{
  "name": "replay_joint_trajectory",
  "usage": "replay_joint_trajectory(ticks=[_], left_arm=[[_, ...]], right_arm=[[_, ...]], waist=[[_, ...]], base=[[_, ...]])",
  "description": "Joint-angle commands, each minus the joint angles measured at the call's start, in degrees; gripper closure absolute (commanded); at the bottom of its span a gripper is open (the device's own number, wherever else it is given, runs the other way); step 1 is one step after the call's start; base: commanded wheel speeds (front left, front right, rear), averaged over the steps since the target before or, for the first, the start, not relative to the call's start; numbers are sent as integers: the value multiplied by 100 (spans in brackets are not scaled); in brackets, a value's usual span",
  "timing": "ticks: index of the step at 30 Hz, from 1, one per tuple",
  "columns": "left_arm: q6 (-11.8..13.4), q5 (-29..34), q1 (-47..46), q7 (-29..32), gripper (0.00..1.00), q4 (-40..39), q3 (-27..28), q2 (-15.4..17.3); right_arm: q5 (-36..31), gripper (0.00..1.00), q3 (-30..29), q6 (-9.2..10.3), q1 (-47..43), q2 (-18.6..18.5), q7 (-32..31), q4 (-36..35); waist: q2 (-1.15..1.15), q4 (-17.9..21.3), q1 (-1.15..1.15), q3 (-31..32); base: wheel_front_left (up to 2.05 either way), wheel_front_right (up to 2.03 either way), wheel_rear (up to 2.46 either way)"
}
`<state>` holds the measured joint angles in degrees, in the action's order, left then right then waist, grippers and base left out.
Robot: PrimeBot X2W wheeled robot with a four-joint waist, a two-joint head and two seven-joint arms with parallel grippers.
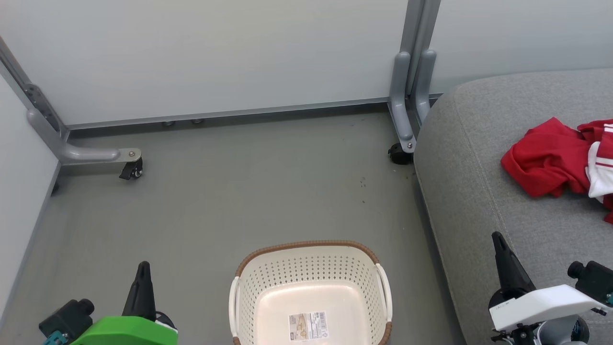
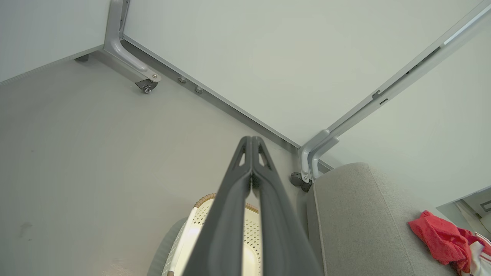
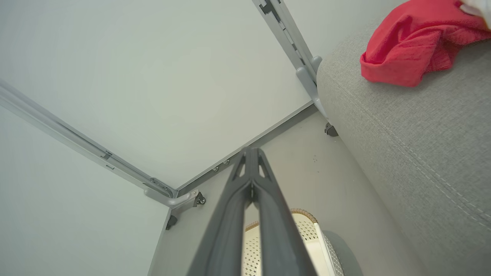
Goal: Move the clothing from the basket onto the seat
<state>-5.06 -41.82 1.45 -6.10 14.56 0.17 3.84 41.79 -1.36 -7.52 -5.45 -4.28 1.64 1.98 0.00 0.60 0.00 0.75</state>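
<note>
Head view: left hand [image 1: 142, 283], right hand [image 1: 506, 262] clenched; clothing [image 1: 550, 160] on seat [image 1: 493, 211], partition caster [image 1: 400, 154] beside it

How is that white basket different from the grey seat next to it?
The basket is cream plastic full of holes, with a brown rim; the seat is grey fabric with stitched seams. The basket is far smaller than the seat. The basket lies empty, while the seat carries the red clothing. Both have rounded edges.
</note>
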Motion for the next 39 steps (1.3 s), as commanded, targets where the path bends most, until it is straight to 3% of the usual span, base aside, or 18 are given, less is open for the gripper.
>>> replay_joint_trajectory(ticks=[1,39], left_arm=[[-38,-205,-190,41,100,-89,60,-4],[-153,-2749,-529,690,100,-79,372,-46]], right_arm=[[222,100,-10,1,153,-39,-16,-9],[2899,100,-108,1,692,-80,-300,618]], waist=[[0,-1,0,-2],[0,-26,0,-41]], base=[[0,0,0],[0,0,0]])
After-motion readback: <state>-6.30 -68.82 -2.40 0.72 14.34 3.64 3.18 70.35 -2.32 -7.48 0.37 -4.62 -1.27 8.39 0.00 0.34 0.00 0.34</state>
